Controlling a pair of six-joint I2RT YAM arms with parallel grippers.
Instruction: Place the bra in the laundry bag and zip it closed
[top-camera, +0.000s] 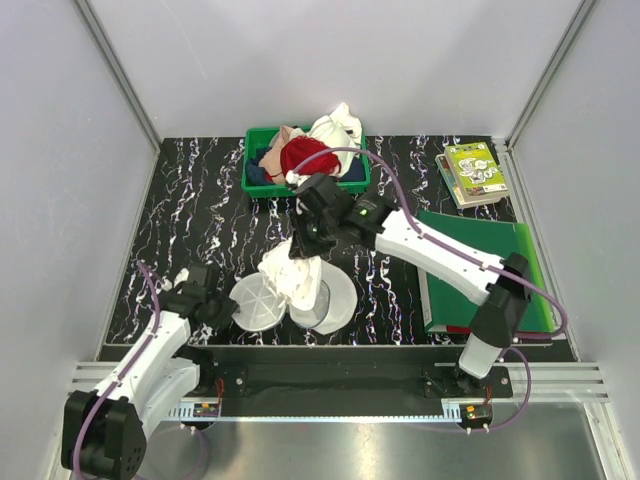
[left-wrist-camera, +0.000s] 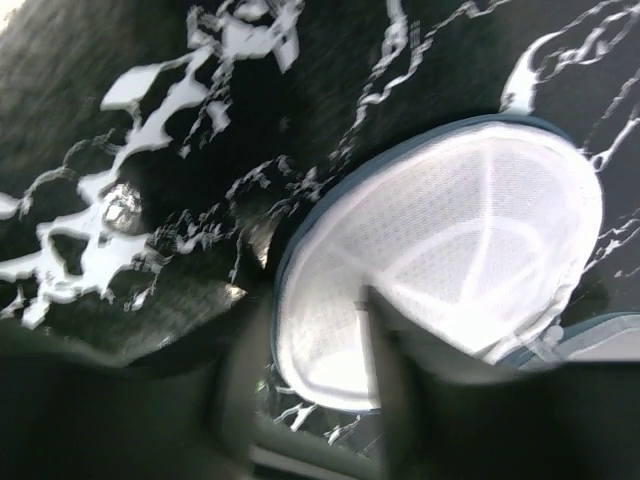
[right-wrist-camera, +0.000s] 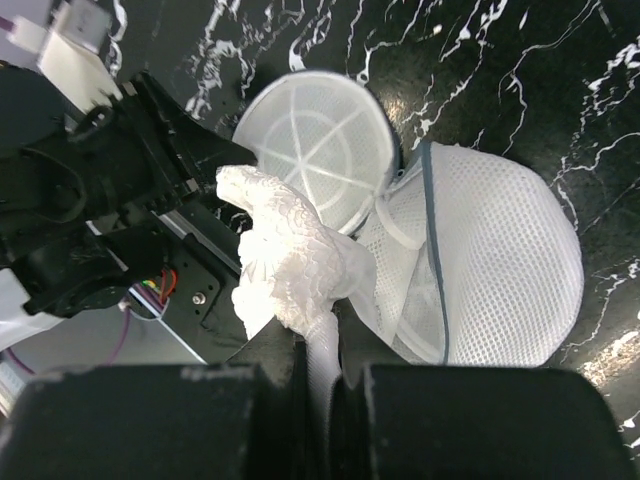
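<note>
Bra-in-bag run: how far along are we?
Done: white round mesh laundry bag lies unzipped, halves spread. In hand: right end effector pinches the white soft fabric bra above the bag, not inside. Left end effector sits at the open half's rim; grip unclear. Remaining: drop bra in, fold shut, zip.

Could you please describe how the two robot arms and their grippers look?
Both the left arm and right arm have white links with black joints and bases. The left gripper and right gripper are black. A purple cable runs along each arm.
</note>
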